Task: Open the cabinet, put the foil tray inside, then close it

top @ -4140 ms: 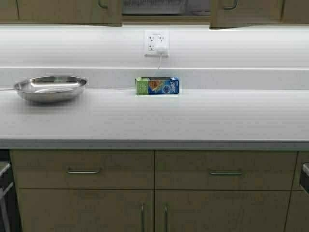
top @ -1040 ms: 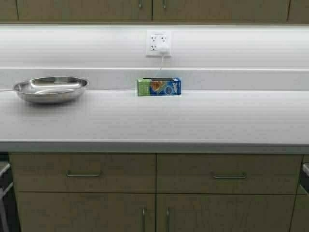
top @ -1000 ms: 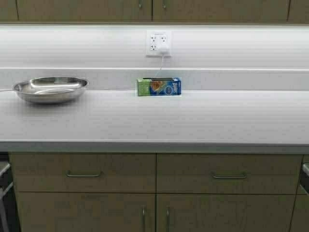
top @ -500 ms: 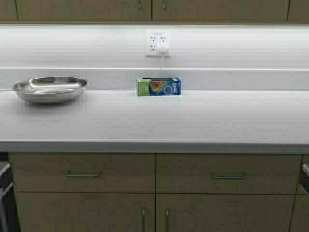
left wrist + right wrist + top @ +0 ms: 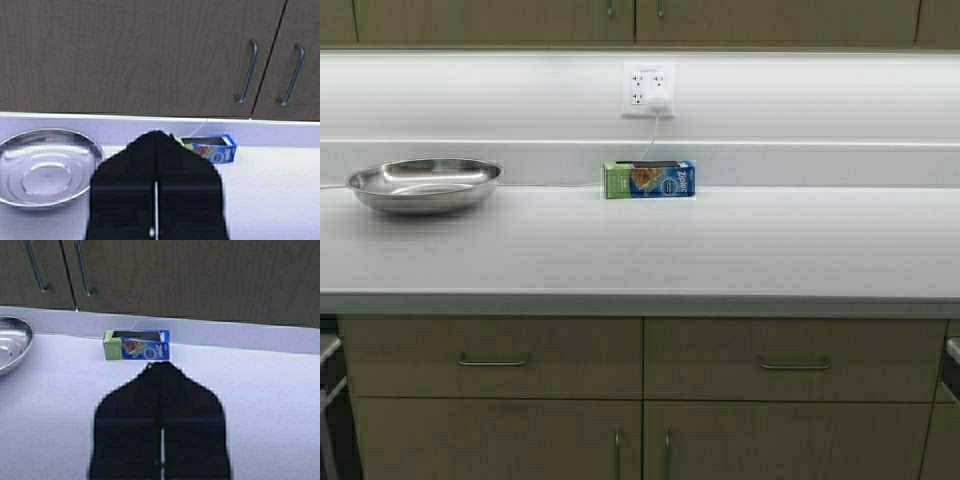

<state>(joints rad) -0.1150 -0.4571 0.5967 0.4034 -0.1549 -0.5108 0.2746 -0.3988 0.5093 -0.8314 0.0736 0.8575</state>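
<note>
White kitchen counter (image 5: 720,250) under a lit backsplash. Left gripper (image 5: 156,137) is raised, fingers pressed together with nothing between them, facing the cabinet (image 5: 150,55). Right gripper (image 5: 161,365) is likewise pinched together, holding nothing, facing the same way. Cabinet's 2 doors sit flush, handles (image 5: 272,75) side by side at the seam. Foil tray isn't visible in any view. On the counter: steel bowl (image 5: 424,183) at left, bag box (image 5: 649,179) against the back wall below the outlet (image 5: 649,90).
</note>
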